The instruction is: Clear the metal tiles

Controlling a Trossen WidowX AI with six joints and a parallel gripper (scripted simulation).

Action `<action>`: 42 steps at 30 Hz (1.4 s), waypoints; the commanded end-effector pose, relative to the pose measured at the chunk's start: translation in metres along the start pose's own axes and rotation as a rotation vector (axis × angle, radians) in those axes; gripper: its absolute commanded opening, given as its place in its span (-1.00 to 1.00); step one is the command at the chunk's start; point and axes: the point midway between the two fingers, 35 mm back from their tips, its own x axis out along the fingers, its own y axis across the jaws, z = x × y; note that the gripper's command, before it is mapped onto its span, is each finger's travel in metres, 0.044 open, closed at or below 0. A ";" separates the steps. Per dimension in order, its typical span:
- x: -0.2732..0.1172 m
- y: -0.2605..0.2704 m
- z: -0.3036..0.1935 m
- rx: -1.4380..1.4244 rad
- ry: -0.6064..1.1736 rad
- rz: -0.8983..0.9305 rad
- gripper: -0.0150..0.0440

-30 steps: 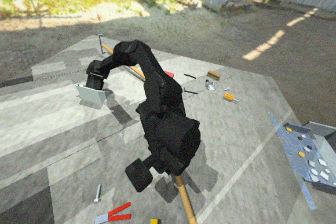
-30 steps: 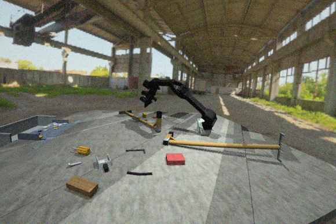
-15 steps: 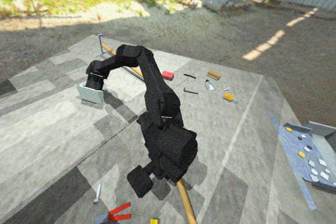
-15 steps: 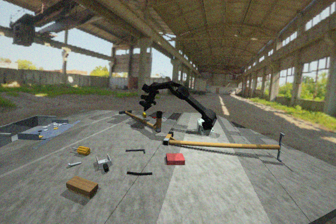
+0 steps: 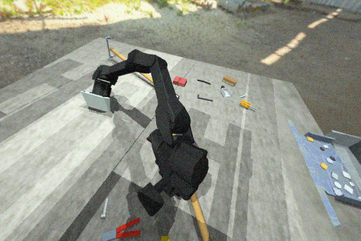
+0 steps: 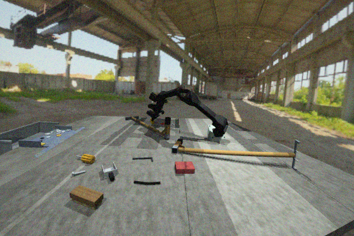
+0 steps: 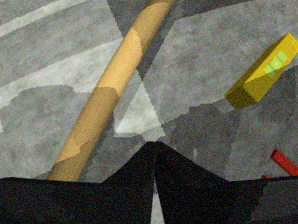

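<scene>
My gripper [image 6: 153, 117] [image 7: 153, 148] is shut and empty above the table; its fingertips are hidden in the top view. A long wooden-handled tool [image 5: 200, 218] [image 6: 147, 125] [image 7: 107, 90] lies below, left of the fingers in the wrist view. Another long wooden-handled tool [image 6: 235, 152] with an upright metal end lies behind the arm in the top view. Which is the scraper is unclear. The bluish bench plate [image 5: 312, 169] [image 6: 61, 139] bears several pale tiles [image 5: 348, 189] [image 6: 58, 135], plus yellow and dark pieces. The catch box [image 5: 348, 138] is partly cut off at the right.
A yellow block [image 7: 265, 75] with a green window and red-handled pliers [image 5: 128, 234] [image 7: 286, 162] lie near the gripper. A red block [image 5: 180, 81] [image 6: 184, 168], a brown block [image 5: 229, 80] [image 6: 86, 196], a hex key [image 5: 205, 98] and a yellow piece with two thin metal prongs lie elsewhere.
</scene>
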 end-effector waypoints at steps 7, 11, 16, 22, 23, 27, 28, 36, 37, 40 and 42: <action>0.021 0.001 -0.012 -0.004 0.009 0.004 -0.49; 0.028 0.001 -0.017 -0.008 0.010 0.005 -0.49; 0.037 0.001 -0.023 -0.012 0.011 0.007 -0.49; 0.038 0.003 -0.022 -0.013 0.011 0.007 -0.49; 0.038 0.004 -0.022 -0.013 0.011 0.007 -0.49; 0.039 0.007 -0.020 -0.013 0.010 0.007 -0.49; 0.039 0.008 -0.019 -0.013 0.010 0.007 -0.49; 0.041 0.015 -0.015 -0.014 0.010 0.007 -0.49; 0.041 0.016 -0.014 -0.014 0.010 0.007 -0.49; 0.042 0.018 -0.013 -0.014 0.009 0.007 -0.49; 0.042 0.020 -0.012 -0.014 0.009 0.007 -0.49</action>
